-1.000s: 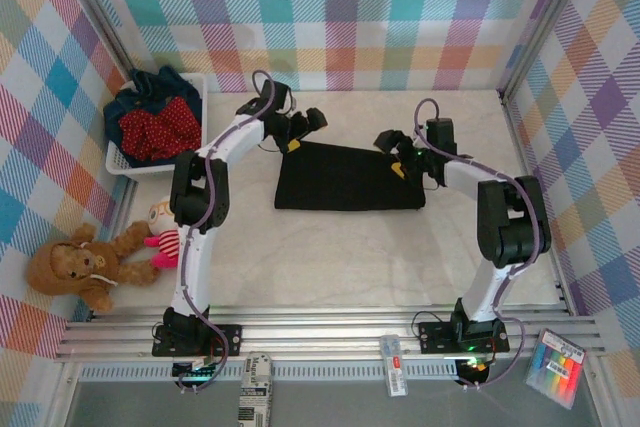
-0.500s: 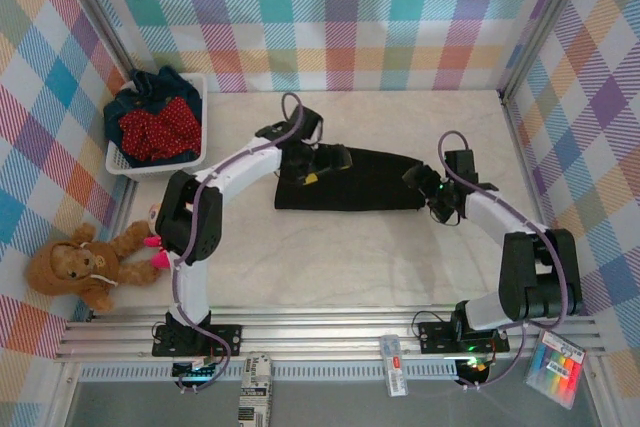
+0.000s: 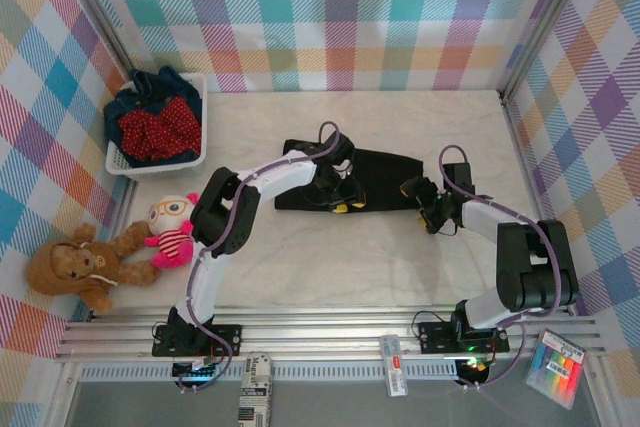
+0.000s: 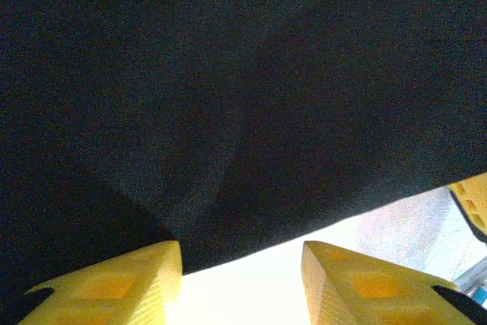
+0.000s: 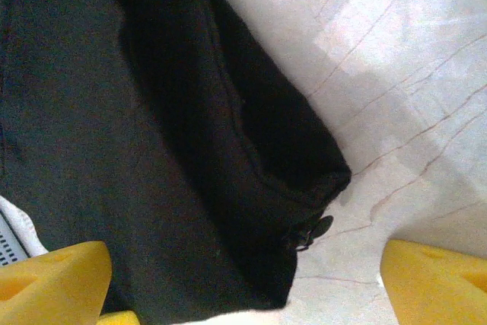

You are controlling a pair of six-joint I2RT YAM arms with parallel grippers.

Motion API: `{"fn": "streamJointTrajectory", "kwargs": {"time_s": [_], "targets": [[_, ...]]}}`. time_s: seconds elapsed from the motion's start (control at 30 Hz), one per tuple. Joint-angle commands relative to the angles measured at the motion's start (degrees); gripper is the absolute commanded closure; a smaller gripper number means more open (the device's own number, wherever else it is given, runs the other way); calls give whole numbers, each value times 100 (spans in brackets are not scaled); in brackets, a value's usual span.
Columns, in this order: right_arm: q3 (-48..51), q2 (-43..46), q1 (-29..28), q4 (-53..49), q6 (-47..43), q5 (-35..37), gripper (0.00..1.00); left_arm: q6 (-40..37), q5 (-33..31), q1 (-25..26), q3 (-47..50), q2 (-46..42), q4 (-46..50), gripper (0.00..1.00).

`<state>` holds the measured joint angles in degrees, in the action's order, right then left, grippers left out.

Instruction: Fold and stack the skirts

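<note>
One black skirt (image 3: 385, 182) lies partly folded mid-surface; the red dotted skirt (image 3: 158, 130) waits in the basket (image 3: 199, 117) (nothing stacked yet); left jaws half-open, right jaws wide.

My left pincer (image 4: 240, 268) has matt yellow plastic pads (image 4: 114, 283). The plain black cloth skirt (image 4: 228, 74) looks soft, the pale desk (image 5: 396, 58) smooth.

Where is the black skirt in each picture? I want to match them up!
Top view: the black skirt lies flat in the middle of the table.
Left wrist view: the skirt covers the top and middle, its edge slanting across near the bottom.
Right wrist view: the skirt takes up the left side, one corner poking out to the right.
Shared landmark: the pale marble table beside the skirt's edge.
</note>
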<state>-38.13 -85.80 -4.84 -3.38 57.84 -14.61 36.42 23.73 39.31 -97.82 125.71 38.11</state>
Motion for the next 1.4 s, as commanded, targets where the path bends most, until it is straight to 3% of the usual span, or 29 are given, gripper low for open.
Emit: {"fn": "streamJointTrajectory", "kwargs": {"time_s": [0.0, 0.43, 1.0, 1.27, 1.37], "targets": [[162, -139, -23, 556, 253, -119, 11, -138, 254, 22, -176, 147, 448, 54], [295, -47, -30, 1120, 412, -380, 28, -167, 262, 20, -138, 244, 555, 55], [507, 212, -51, 1231, 438, -323, 34, -153, 326, 15, -97, 246, 496, 55], [497, -113, -69, 1068, 529, -79, 34, -153, 343, 9, -119, 242, 491, 54], [625, -198, -57, 1460, 586, 37, 42, -153, 350, 4, -136, 218, 505, 54]]}}
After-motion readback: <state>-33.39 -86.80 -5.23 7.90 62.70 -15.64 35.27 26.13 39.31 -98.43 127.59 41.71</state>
